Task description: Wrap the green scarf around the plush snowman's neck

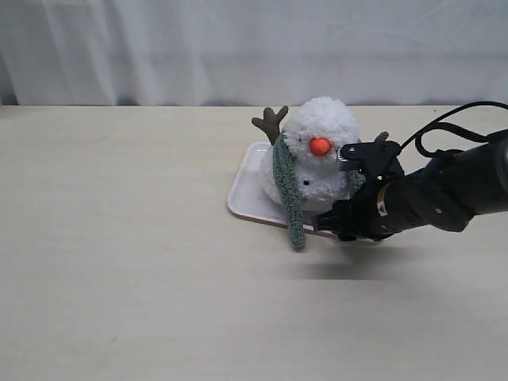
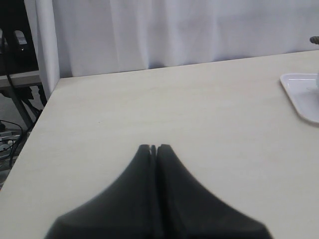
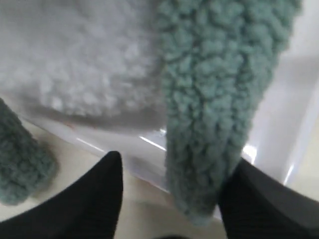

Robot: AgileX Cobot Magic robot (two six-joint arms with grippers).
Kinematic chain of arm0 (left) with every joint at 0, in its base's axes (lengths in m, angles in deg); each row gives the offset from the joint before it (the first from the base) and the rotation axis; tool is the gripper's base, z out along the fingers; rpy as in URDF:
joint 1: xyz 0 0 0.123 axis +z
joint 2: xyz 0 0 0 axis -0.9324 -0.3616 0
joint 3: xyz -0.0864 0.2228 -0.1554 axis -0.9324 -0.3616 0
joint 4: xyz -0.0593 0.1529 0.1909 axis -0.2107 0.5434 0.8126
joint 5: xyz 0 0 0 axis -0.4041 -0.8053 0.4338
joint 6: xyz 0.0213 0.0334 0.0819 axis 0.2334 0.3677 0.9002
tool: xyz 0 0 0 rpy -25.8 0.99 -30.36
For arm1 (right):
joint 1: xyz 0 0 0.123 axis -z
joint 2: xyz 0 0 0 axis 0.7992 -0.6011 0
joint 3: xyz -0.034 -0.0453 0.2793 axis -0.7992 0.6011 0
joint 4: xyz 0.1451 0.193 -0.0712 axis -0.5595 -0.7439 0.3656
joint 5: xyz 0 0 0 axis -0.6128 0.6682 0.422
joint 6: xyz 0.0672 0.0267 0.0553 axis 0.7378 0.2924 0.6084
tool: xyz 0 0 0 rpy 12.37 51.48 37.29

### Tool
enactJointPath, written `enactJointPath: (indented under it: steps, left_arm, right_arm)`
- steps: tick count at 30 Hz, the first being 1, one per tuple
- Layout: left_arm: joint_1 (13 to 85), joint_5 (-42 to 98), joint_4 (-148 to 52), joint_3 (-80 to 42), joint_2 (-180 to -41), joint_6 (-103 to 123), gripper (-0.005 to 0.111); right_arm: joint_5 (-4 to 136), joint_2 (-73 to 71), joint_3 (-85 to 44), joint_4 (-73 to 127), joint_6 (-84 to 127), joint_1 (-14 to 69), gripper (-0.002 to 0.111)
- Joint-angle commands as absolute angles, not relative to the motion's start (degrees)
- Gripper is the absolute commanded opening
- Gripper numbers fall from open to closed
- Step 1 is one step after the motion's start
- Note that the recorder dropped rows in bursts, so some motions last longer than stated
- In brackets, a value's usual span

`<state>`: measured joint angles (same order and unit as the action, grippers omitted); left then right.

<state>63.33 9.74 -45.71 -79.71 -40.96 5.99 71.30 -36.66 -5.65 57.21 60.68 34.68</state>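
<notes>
While the jaws of the left gripper (image 2: 153, 148) sit together, those of the right gripper (image 3: 179, 164) stand apart astride one end of the fuzzy grey-green scarf (image 3: 209, 99), at 4 o'clock of the fluffy white plush snowman (image 1: 321, 127) on its white rectangular tray (image 1: 242, 194).

Counter (image 1: 119, 238): one broad flat top, pale beige with a faint streaked grain and a matte finish, its far edge running along the foot of a white curtain. Lying directly on it: one white tray (image 1: 242, 194), rectangular with rounded corners and a low raised rim, set flat, right of centre and toward the far edge. Also on it: the tip of one hanging end of the green scarf (image 1: 297, 236), fuzzy grey-green, draped over the tray's near rim and reaching the counter just beside it.
</notes>
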Motion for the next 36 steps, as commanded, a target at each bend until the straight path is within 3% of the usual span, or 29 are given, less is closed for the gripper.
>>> enactJointPath:
  steps: [1, 5, 29, 33, 36]
  left_arm:
    - [63.40, 10.44, -45.80, -79.82, -40.83, 5.82, 0.000]
    - [63.40, 10.44, -45.80, -79.82, -40.83, 5.82, 0.000]
    - [63.40, 10.44, -45.80, -79.82, -40.83, 5.82, 0.000]
    - [63.40, 10.44, -45.80, -79.82, -40.83, 5.82, 0.000]
    - [63.40, 10.44, -45.80, -79.82, -40.83, 5.82, 0.000]
  right_arm:
    - [68.53, -36.70, -5.34, 57.86, 60.13, 34.97, 0.025]
    - [68.64, -36.70, -5.34, 57.61, 60.24, 34.97, 0.004]
    - [59.47, -36.70, -0.88, 54.81, 59.64, 34.87, 0.004]
    - [61.33, -36.70, -0.88, 55.27, 59.16, 34.87, 0.017]
    - [64.13, -36.33, -0.99, 56.31, 59.16, 34.87, 0.036]
